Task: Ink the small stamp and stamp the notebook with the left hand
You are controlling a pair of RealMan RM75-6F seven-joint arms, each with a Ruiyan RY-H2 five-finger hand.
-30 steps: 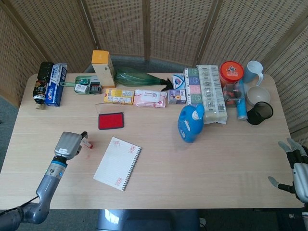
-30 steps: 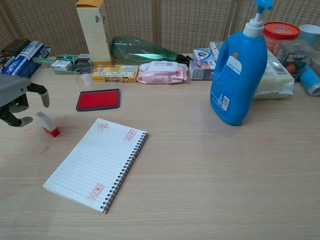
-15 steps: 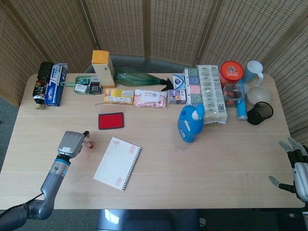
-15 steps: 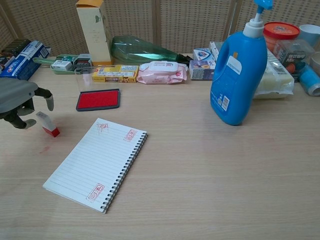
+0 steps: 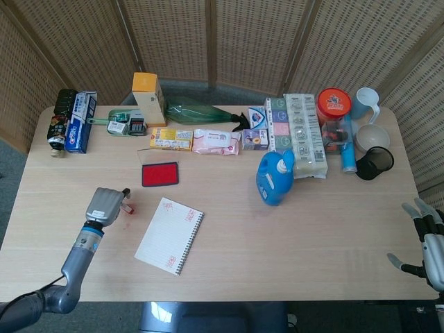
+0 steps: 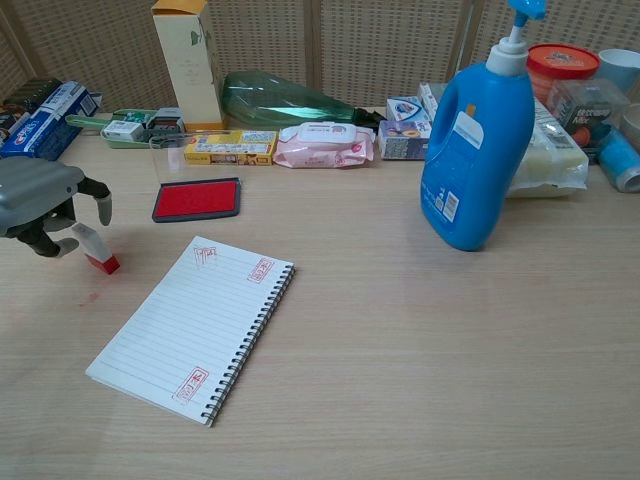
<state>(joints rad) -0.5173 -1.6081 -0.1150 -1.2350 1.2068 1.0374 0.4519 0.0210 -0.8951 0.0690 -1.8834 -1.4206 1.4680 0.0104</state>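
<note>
The small stamp, white with a red base, lies tilted on the table left of the notebook; in the head view the stamp shows just right of my left hand. In the chest view my left hand hovers over the stamp's white end, a curled finger and the thumb on either side of it, not closed on it. The open notebook carries three red stamp marks. The red ink pad lies open behind it. My right hand hovers open at the table's right front edge.
A blue detergent bottle stands right of centre. Boxes, a green bottle, wipes and cups line the back edge. A faint red smudge marks the table near the stamp.
My left hand has shifted right, closing in over the stamp. The stamp, notebook and right hand have not moved.
</note>
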